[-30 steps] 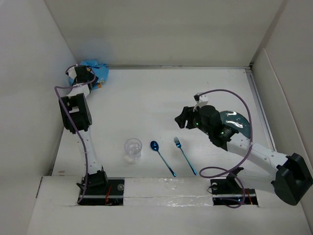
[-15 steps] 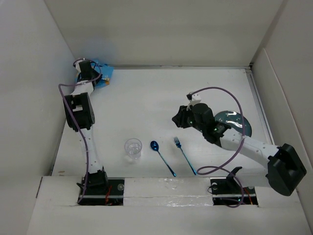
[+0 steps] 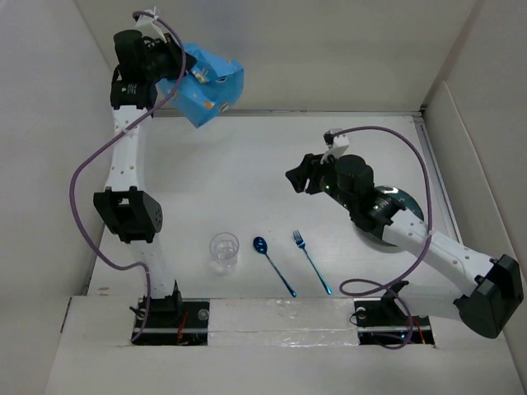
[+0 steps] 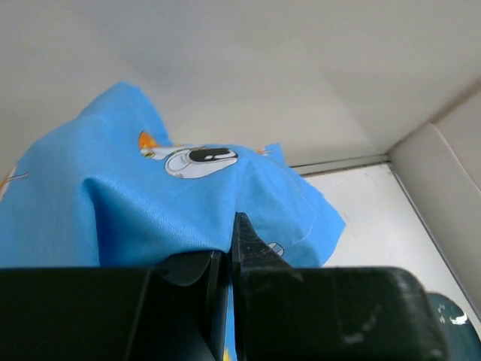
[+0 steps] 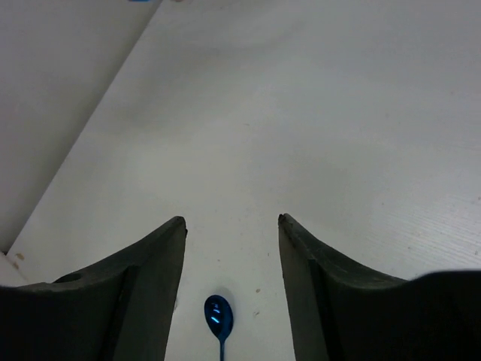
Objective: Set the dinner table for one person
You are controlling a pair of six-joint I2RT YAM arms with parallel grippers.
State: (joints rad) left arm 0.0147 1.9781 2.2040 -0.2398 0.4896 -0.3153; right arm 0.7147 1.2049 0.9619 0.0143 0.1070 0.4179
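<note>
Dinner table (image 3: 263, 156), L gripper (image 3: 183, 66) pinching placemat (image 3: 211, 87) aloft, R gripper (image 3: 296, 177) jaws apart

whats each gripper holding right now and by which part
Left gripper: shut on the bright blue cartoon-print cloth placemat, pinching a bunched fold of it, which hangs in the air. Right gripper: open, holding nothing.

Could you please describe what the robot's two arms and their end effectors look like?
The left arm and right arm have white links, black joint housings and a looping purple cable each. The left end effector and right end effector have matte black tapered fingers.
</note>
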